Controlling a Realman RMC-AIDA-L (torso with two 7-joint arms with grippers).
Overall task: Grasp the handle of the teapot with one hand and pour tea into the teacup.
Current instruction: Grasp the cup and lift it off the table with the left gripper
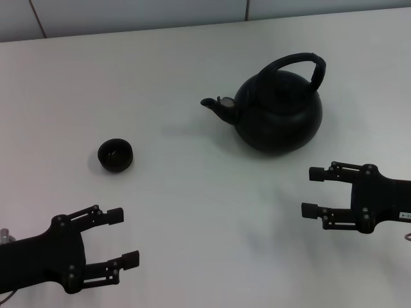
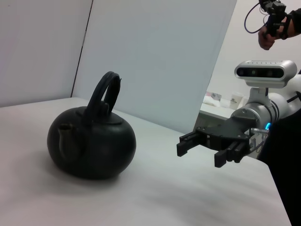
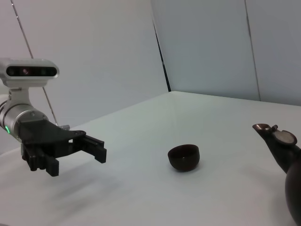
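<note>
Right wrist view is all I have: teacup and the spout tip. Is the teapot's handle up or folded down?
Observer: Up. The handle arches upright over the teapot.
Operator: Anything gripping it?
Observer: No. The right end effector hovers open on the robot's side of the teapot, apart from it.
Operator: Where does the pot sit relative to the target?
Observer: The teacup is to the teapot's left and nearer the robot; the spout points left. The left end effector is open, short of the teacup.
</note>
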